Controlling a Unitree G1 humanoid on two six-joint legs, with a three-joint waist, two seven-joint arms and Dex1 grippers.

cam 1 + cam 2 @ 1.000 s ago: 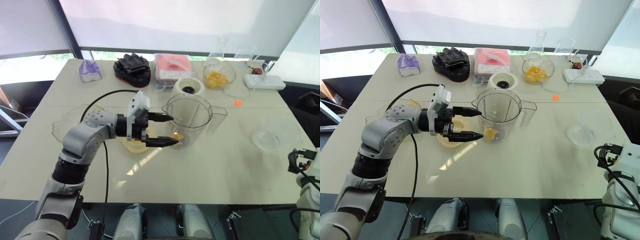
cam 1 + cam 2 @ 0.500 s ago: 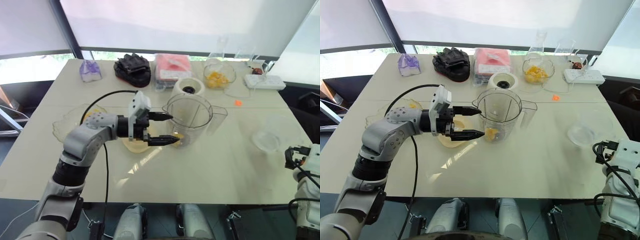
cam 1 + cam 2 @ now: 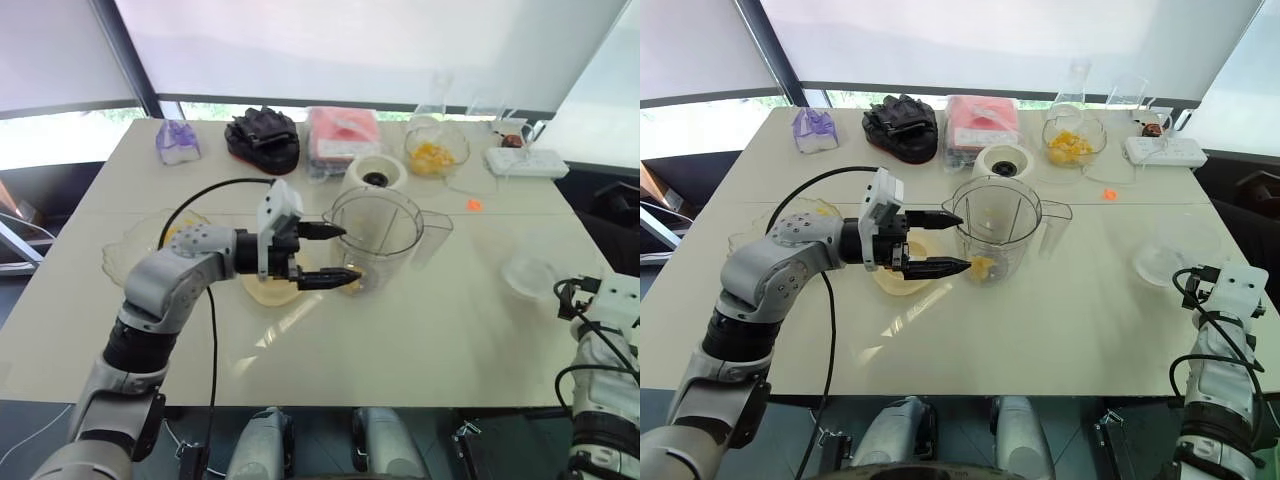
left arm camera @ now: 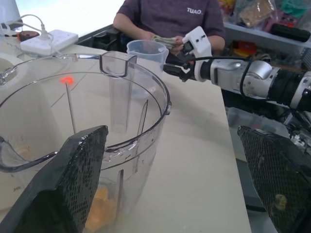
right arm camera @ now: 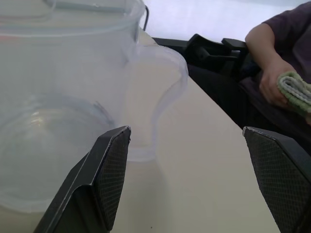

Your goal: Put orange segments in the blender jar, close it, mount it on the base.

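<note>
Since a second ago, the right gripper (image 3: 1225, 290) has moved further into the head view's lower right, while the spread left gripper (image 3: 335, 252) stays beside the centred blender jar (image 3: 378, 238). Left wrist view: orange segments (image 4: 102, 208) lie in that jar's bottom. Right wrist view: wide-apart fingers (image 5: 104, 167) face a clear measuring jug (image 5: 73, 63).

My left arm (image 3: 165, 285) is built of rounded silver-grey shells dotted with small dark screw holes, joined by black rings, and a black cable loops from its forearm. A white block sits at its wrist, ahead of my left tool (image 3: 330, 255), whose two black fingers (image 4: 73, 182) are tapered, with a fine mesh texture. My right arm (image 3: 1215, 335) carries a white wrist block and black coiled cables.
</note>
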